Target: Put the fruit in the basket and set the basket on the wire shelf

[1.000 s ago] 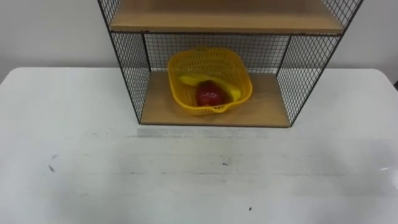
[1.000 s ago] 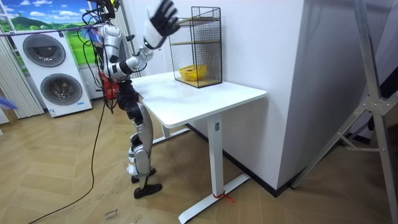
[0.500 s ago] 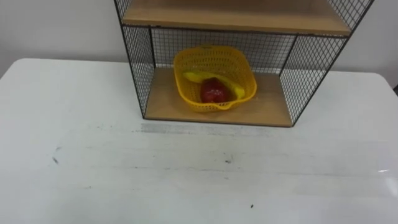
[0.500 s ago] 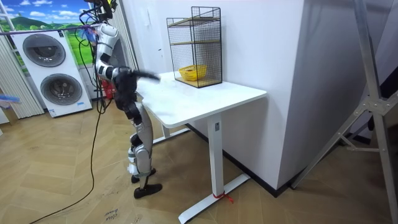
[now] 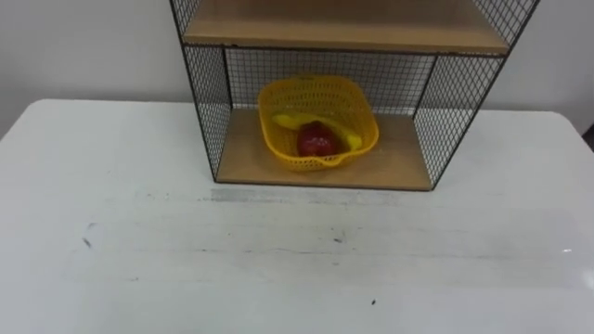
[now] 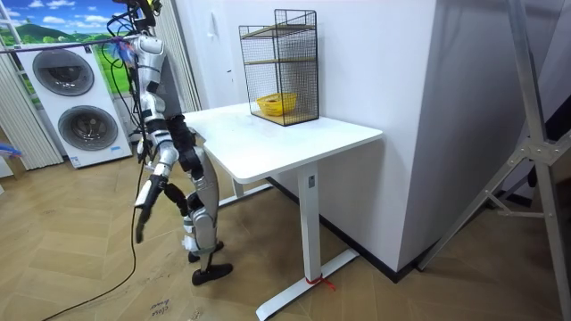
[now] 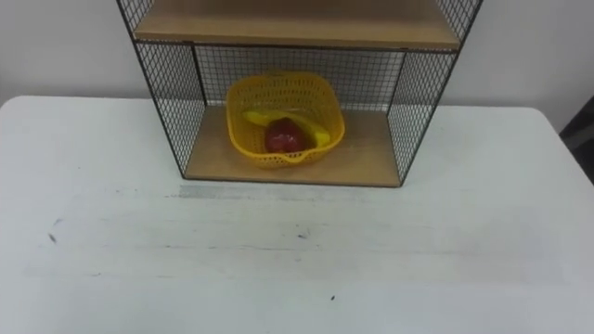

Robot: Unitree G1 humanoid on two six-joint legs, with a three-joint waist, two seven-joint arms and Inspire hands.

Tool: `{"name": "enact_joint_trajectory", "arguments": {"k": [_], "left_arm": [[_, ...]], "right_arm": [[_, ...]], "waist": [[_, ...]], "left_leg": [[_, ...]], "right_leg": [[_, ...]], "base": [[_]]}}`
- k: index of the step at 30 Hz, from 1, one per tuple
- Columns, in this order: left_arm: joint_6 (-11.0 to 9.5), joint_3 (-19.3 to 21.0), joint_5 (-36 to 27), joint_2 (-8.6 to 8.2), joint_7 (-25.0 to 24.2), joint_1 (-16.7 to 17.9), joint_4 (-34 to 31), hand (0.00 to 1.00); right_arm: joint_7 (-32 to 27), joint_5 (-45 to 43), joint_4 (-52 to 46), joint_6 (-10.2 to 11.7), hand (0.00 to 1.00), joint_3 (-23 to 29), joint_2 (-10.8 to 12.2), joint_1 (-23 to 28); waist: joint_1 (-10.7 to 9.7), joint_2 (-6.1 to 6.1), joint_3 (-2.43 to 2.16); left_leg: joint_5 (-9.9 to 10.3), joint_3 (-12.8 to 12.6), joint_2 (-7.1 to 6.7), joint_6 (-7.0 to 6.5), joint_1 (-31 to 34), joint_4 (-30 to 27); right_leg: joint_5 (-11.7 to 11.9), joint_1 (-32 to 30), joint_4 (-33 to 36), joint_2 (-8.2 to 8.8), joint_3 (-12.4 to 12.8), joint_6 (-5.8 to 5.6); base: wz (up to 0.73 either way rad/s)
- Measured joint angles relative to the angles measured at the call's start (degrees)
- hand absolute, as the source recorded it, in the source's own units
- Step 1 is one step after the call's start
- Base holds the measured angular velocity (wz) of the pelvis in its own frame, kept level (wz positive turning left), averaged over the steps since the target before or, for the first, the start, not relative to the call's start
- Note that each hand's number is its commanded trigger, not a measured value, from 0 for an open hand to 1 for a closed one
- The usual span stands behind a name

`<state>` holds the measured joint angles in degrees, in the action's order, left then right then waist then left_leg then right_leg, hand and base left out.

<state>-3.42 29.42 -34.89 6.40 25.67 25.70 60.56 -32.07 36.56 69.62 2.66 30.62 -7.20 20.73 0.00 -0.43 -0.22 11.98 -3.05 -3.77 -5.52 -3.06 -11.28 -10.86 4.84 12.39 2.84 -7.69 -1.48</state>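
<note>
**Basket with fruit on the wire shelf; right robot hand hangs low**

Room view, from its left: two washing machines stand against the far wall. Next comes the robot, upright on the wood floor at the end of the worktop on the room view's left. One arm hangs straight down beside its legs. By the body this is the right arm. The right robot hand is low, near knee height and well apart from the worktop. It is wide open. Further right, the wire shelf stands at the back of the white worktop, against the wall. A grey metal frame leans at the room view's far right.

Eye views, left to right: the worktop's left part is white, with a small dark mark. The shelf's left mesh side comes next. The yellow basket sits upright at about the middle of the lower wooden board, under the upper board. Inside the basket a banana lies across the back. A red fruit lies just in front of the banana and touches it. Right of the basket come more of the lower board, the right mesh side, then white worktop.
</note>
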Motion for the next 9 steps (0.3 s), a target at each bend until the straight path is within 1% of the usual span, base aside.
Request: {"name": "enact_joint_trajectory", "arguments": {"k": [2,3,5,6,7,8,9], "left_arm": [[2.85,-3.08,7.15,0.06,-5.55,-1.36,2.85,0.00],[3.51,-4.21,9.04,0.12,-6.65,-1.97,3.68,0.00],[6.08,-7.87,16.62,0.08,-10.59,-4.57,5.31,0.00],[6.56,-8.52,18.33,0.06,-11.42,-5.18,5.61,0.00],[7.71,-9.80,21.33,0.02,-12.91,-6.26,5.85,0.00],[8.50,-10.92,23.99,-0.04,-14.06,-7.22,5.97,0.00],[8.84,-11.74,25.27,-0.02,-14.44,-7.68,6.03,0.00]], "right_arm": [[6.58,-6.79,2.60,-3.20,0.00,-4.06,-0.28,-1.95],[8.06,-8.99,3.02,-3.74,0.00,-5.48,-0.41,-2.53],[13.27,-15.47,4.85,-5.52,0.00,-10.98,-1.23,-4.66],[14.25,-17.02,5.22,-5.97,0.00,-11.91,-1.40,-5.14],[15.89,-20.16,6.04,-6.97,0.00,-13.54,-1.69,-6.42],[17.42,-23.07,6.09,-7.84,0.00,-13.98,-1.72,-7.30],[18.25,-24.10,6.10,-8.14,0.00,-14.52,-1.72,-7.60]], "waist": [[-0.22,-0.02,0.01],[-0.25,-0.02,0.01],[-0.33,-0.05,0.03],[-0.21,-0.06,0.03],[-0.11,-0.15,0.06],[-0.04,-0.18,0.07],[-0.08,-0.18,0.07]], "left_leg": [[-0.02,-0.08,0.00,0.16,-0.80,0.00],[-0.09,-0.11,0.00,0.22,-0.80,0.00],[-0.27,-0.17,0.06,0.40,-1.11,0.00],[-0.28,-0.22,0.09,0.41,-1.24,0.00],[-0.30,-0.43,0.16,0.48,-1.44,0.00],[-0.33,-0.72,0.28,0.55,-1.54,0.01],[-0.35,-0.78,0.31,0.59,-1.57,0.01]], "right_leg": [[-0.15,0.99,-0.41,-0.05,0.04,0.25],[-0.15,1.01,-0.46,-0.06,0.14,0.28],[-0.09,1.26,-0.55,-0.52,0.41,0.44],[-0.12,1.33,-0.64,-0.60,0.52,0.51],[-0.25,1.34,-0.62,-0.69,0.84,0.71],[-0.31,1.33,-0.70,-0.83,1.22,0.82],[-0.34,1.32,-0.71,-0.85,1.26,0.86]], "base": [[0.00],[0.00],[0.00],[-0.05],[-0.10],[-0.10],[-0.06]]}}
